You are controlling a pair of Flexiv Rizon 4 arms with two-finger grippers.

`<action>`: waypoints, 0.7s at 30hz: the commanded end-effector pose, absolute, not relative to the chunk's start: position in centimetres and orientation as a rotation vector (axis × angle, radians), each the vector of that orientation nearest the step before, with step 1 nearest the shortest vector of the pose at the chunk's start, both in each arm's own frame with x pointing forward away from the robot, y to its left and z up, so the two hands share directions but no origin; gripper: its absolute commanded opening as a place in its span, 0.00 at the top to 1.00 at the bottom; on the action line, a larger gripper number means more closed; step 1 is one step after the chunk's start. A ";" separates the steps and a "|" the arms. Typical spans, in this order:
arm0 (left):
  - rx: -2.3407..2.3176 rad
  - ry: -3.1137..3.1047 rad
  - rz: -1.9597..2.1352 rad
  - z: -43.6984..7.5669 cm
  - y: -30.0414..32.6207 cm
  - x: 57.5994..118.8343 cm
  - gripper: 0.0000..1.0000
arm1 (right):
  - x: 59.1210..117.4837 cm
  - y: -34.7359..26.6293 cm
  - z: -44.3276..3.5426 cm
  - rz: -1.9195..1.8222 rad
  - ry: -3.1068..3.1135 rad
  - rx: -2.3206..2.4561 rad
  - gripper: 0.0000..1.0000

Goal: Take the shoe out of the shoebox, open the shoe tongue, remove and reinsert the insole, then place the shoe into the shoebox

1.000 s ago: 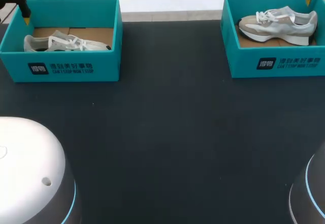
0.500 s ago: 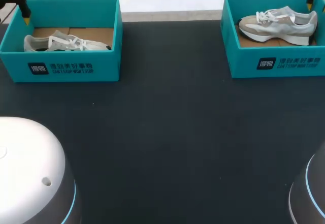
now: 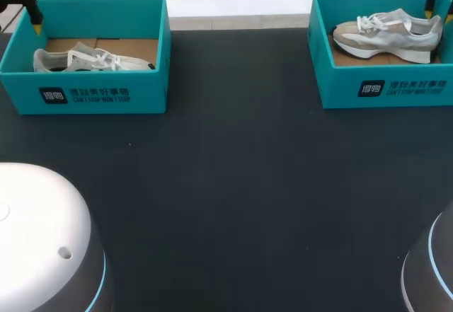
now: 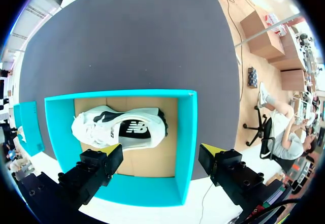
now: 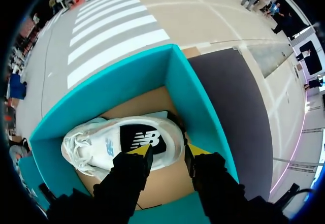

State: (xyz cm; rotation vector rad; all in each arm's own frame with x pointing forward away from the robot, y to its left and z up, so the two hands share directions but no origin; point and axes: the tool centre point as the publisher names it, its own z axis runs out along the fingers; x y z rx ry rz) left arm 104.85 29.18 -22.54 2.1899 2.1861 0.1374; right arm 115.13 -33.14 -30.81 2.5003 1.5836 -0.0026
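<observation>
**Right claw sinks toward the shoe's heel, shoe not yet lifted**

A pale grey and white lace-up trainer (image 3: 386,35) stands upright in an open teal cardboard shoebox (image 3: 386,89) at the far right of a dark matte tabletop (image 3: 233,185). Over the last second the right claw (image 3: 437,15) has come down a little at the heel end of this shoe. Where one yellow tip showed above the box's far corner, two now show lower, at the heel.

From the right wrist its fingers stand apart. One yellow tip is over the edge of the shoe's opening and the other is past the heel, close to the box's end wall. This looks like the approach for taking the shoe out – the first step, with tongue and insole work all to come.

The left claw (image 4: 160,152) has not moved. It is spread wide across the end wall of a second teal shoebox (image 3: 85,93) at the far left, one finger inside near a second pale trainer (image 3: 92,61), the other outside.

Hard to tell:
- Whether the right fingers touch the shoe yet.
- The tongue, lost under the laces.
- The dark insole (image 5: 137,137), seen only in part through the opening.
- Both arms, cut off in the overhead view – only the tips show
</observation>
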 end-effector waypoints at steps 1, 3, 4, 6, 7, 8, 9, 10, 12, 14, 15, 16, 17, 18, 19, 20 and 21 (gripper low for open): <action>2.189 2.184 0.142 -22.5 29.2 104.7 0.00 | 116.0 -33.5 -32.0 -0.034 1.583 2.513 0.61; 2.189 2.184 0.142 -22.5 29.2 104.7 0.00 | 116.1 -33.8 -32.4 -0.048 1.571 2.521 0.62; 2.189 2.184 0.142 -22.5 29.2 104.7 0.00 | 116.1 -33.9 -32.6 -0.057 1.572 2.524 0.63; 2.189 2.184 0.142 -22.5 29.2 104.7 0.00 | 116.2 -34.1 -32.9 -0.063 1.556 2.528 0.64; 2.189 2.184 0.142 -22.5 29.2 104.7 0.00 | 116.2 -34.1 -33.0 -0.071 1.557 2.528 0.65; 2.189 2.184 0.142 -22.5 29.2 104.7 0.00 | 116.3 -34.2 -33.1 -0.075 1.550 2.527 0.64; 2.189 2.184 0.142 -22.5 29.2 104.7 0.00 | 116.4 -34.3 -33.2 -0.080 1.549 2.527 0.64; 2.189 2.184 0.142 -22.5 29.2 104.7 0.00 | 116.5 -34.4 -33.5 -0.091 1.542 2.531 0.65; 2.189 2.184 0.142 -22.5 29.2 104.7 0.00 | 116.6 -34.5 -33.7 -0.102 1.534 2.532 0.65; 2.189 2.184 0.142 -22.5 29.2 104.7 0.00 | 116.6 -34.6 -34.0 -0.107 1.534 2.531 0.65; 2.189 2.184 0.142 -22.5 29.2 104.7 0.00 | 116.6 -34.7 -34.2 -0.113 1.530 2.530 0.65; 2.189 2.184 0.142 -22.5 29.2 104.7 0.00 | 116.6 -34.7 -34.4 -0.119 1.531 2.529 0.65; 2.189 2.184 0.142 -22.5 29.2 104.7 0.00 | 116.5 -34.8 -34.6 -0.125 1.524 2.532 0.65; 2.189 2.184 0.142 -22.5 29.2 104.7 0.00 | 116.5 -34.8 -34.7 -0.127 1.522 2.533 0.65; 2.189 2.184 0.142 -22.5 29.2 104.7 0.00 | 116.5 -34.9 -34.9 -0.130 1.521 2.534 0.65; 2.189 2.184 0.142 -22.5 29.2 104.7 0.00 | 116.5 -34.9 -35.0 -0.134 1.517 2.536 0.65; 2.189 2.184 0.142 -22.5 29.2 104.7 0.00 | 116.5 -35.0 -35.1 -0.140 1.516 2.534 0.65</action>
